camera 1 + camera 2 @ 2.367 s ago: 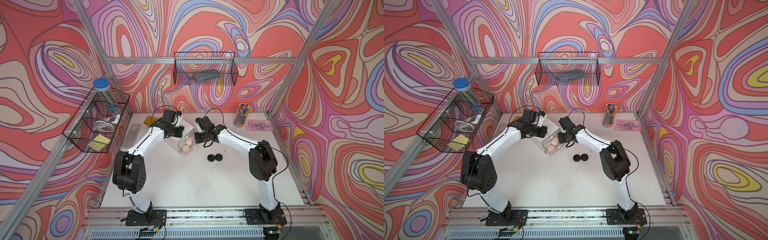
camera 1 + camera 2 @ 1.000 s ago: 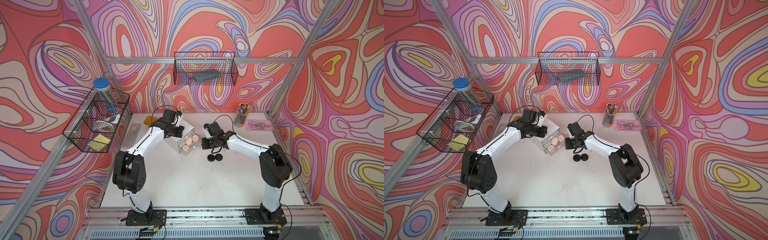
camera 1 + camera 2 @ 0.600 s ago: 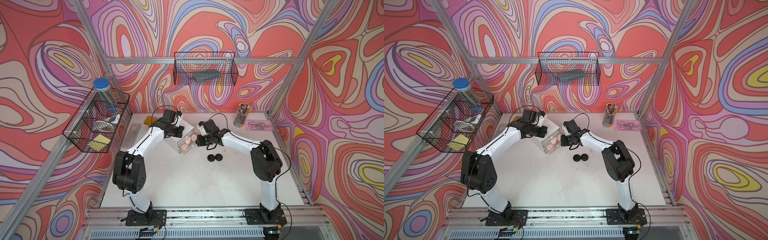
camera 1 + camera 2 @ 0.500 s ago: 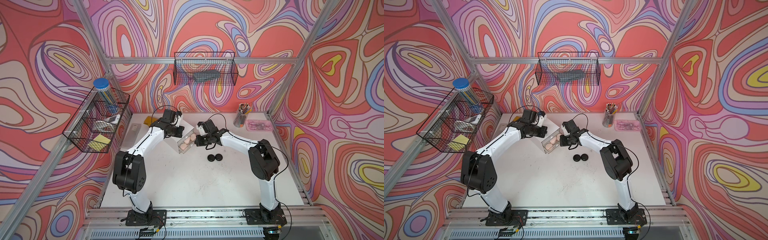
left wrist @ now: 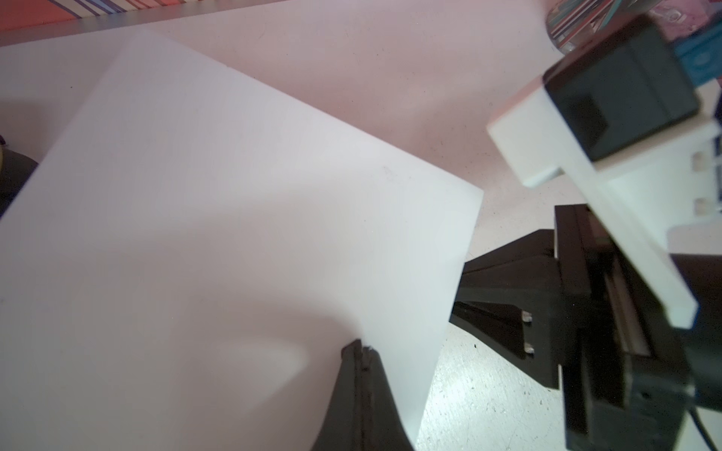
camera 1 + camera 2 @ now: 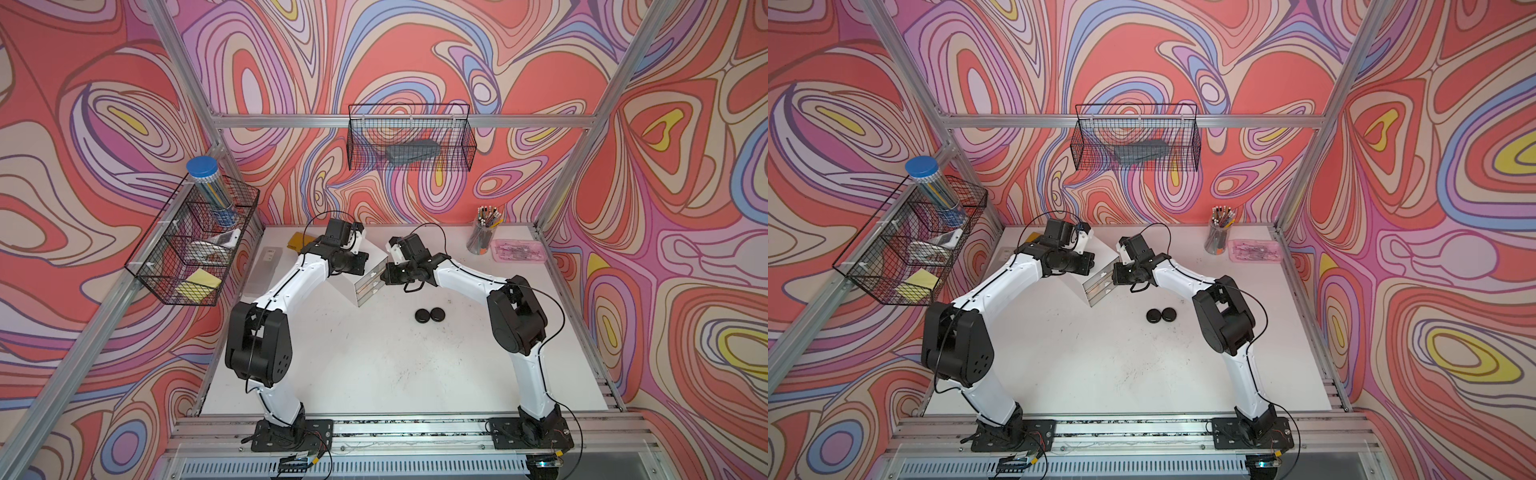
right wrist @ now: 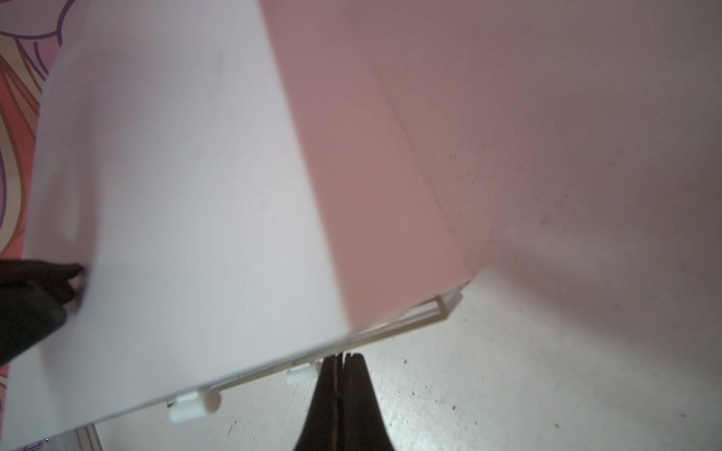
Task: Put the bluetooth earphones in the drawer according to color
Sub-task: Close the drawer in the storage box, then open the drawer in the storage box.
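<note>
The drawer [image 6: 347,286] is a small white cabinet at the back middle of the table, its clear drawer fronts [image 6: 1100,286] pushed in but for the middle one, still slightly out. My left gripper [image 5: 361,348] is shut, its tips resting on the cabinet's white top [image 5: 234,214]. Also shut, my right gripper [image 7: 344,357] has its tips against the middle drawer's front edge, beside a small white handle [image 7: 301,375]. Two glossy black bluetooth earphones [image 6: 423,316] [image 6: 437,314] lie side by side on the table to the right of the cabinet, in both top views. No earphones of other colors show.
A frosted flat box [image 6: 264,272] and a yellow item [image 6: 297,241] lie at the back left. A pen cup [image 6: 484,237] and a pink tray [image 6: 519,251] stand at the back right. Wire baskets [image 6: 195,245] [image 6: 409,143] hang on the walls.
A drawer stood pulled out with pink earphones in it. My right gripper backed off, then came in against it and pushed it nearly shut. The left arm has not moved.
</note>
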Controlling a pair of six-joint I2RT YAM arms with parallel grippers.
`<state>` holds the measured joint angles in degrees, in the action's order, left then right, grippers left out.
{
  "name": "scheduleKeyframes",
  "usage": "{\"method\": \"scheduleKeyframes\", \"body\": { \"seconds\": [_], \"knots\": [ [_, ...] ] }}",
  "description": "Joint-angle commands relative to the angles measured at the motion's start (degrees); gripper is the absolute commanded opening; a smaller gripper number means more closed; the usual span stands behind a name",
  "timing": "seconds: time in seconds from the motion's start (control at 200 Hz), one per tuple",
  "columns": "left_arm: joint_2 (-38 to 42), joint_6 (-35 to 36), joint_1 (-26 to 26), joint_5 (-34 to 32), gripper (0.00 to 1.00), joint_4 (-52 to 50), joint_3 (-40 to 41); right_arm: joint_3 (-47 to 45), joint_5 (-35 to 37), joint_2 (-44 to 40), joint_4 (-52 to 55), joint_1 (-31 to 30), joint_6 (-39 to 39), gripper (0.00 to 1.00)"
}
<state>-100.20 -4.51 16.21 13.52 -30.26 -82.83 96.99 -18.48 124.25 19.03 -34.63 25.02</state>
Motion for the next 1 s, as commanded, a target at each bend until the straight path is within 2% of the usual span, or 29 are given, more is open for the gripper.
{"method": "scheduleKeyframes", "body": {
  "seconds": [0.0,0.411,0.721,0.781,0.831,0.901,0.996],
  "knots": [
    [-3.4,-0.1,0.7,-0.6,0.0,-9.3,1.8,1.9,-1.0,2.0,-2.8,-0.2,1.3,0.0],
    [-3.6,-0.1,0.6,-0.8,0.0,-9.3,1.9,2.6,-1.0,3.1,-2.8,-0.2,0.5,0.0],
    [-3.6,-0.2,0.6,-0.6,0.0,-9.3,1.8,-10.2,-0.5,-5.0,-10.8,-0.2,7.2,0.0],
    [-3.7,-0.2,0.6,-0.7,0.0,-9.3,1.8,-13.1,-1.4,-6.0,-14.0,-0.2,9.6,0.07],
    [-3.7,-0.2,0.6,-0.7,0.0,-9.3,1.8,-15.6,-2.4,-6.8,-17.4,-0.2,12.1,0.18],
    [-3.8,-0.2,0.7,-0.8,0.0,-9.3,1.8,-18.4,-3.3,-7.4,-21.5,-0.2,14.9,0.27],
    [-3.6,-0.4,0.7,-0.7,0.0,-9.3,1.7,-21.1,-4.5,-7.4,-26.0,-0.2,18.9,0.44]
  ]
}}
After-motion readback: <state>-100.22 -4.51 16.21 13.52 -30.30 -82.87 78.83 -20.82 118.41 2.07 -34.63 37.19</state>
